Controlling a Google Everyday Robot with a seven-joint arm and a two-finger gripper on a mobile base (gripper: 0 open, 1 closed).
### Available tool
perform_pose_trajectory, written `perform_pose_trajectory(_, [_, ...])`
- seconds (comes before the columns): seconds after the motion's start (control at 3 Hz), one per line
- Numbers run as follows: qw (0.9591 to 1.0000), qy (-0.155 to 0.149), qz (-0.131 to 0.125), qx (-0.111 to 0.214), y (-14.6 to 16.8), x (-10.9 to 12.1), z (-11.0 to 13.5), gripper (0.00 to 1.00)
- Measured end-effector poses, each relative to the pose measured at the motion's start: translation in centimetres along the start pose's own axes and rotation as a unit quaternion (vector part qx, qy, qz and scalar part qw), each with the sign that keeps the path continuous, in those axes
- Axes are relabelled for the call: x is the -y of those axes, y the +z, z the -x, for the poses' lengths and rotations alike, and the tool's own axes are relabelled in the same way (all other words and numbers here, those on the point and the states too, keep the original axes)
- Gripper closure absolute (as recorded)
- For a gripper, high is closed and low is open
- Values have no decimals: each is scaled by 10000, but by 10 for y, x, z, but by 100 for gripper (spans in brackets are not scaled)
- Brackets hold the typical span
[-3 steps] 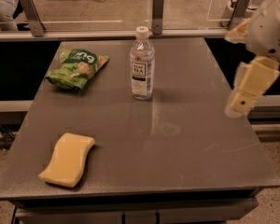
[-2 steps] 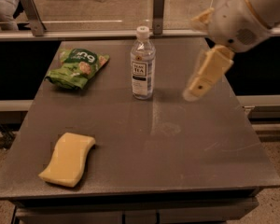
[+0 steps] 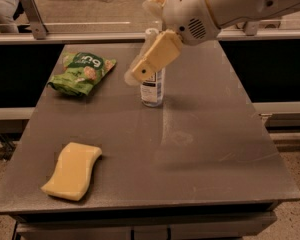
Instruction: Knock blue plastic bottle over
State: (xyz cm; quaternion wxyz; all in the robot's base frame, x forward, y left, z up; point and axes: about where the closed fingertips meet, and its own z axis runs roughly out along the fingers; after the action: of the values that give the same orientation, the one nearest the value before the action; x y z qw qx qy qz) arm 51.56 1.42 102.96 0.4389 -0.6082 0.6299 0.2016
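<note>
The blue plastic bottle stands upright at the table's far middle; the gripper hangs in front of its upper half, whether open or closed cannot be told; further left lies a green snack bag, and near the front-left corner a yellow sponge.
</note>
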Motion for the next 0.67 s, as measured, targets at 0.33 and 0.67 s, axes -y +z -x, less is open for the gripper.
perform_pose_trajectory(0.33, [9991, 284, 175, -244, 14, -2, -24, 0])
perform_pose_trajectory(0.67, [9989, 310, -62, -357, 20, 20, -41, 0])
